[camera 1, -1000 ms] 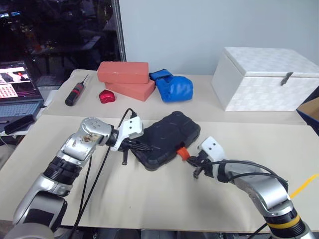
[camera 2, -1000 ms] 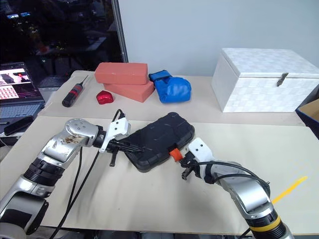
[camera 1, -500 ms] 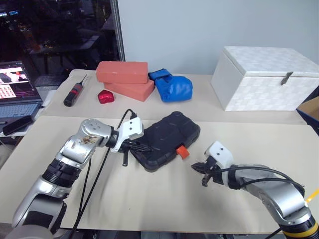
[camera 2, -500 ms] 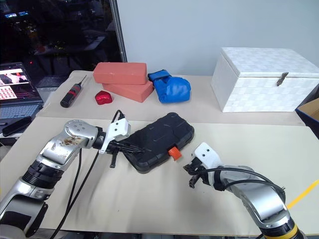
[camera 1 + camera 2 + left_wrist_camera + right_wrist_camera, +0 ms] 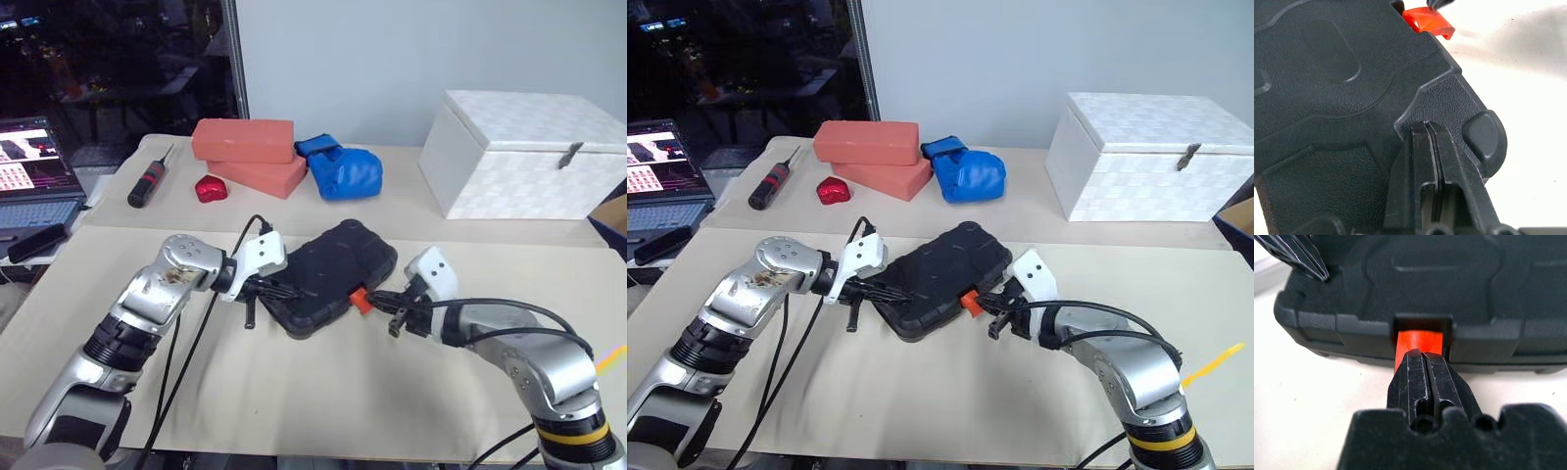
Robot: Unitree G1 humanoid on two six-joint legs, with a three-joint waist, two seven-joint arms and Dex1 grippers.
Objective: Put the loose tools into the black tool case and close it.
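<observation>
With fingers pressed together, the right gripper should push the orange latch home while the left gripper, fingers likewise together, pins the black tool case.

the black tool case is matt, grainy plastic, its orange latch smooth and glossy plastic.
</observation>
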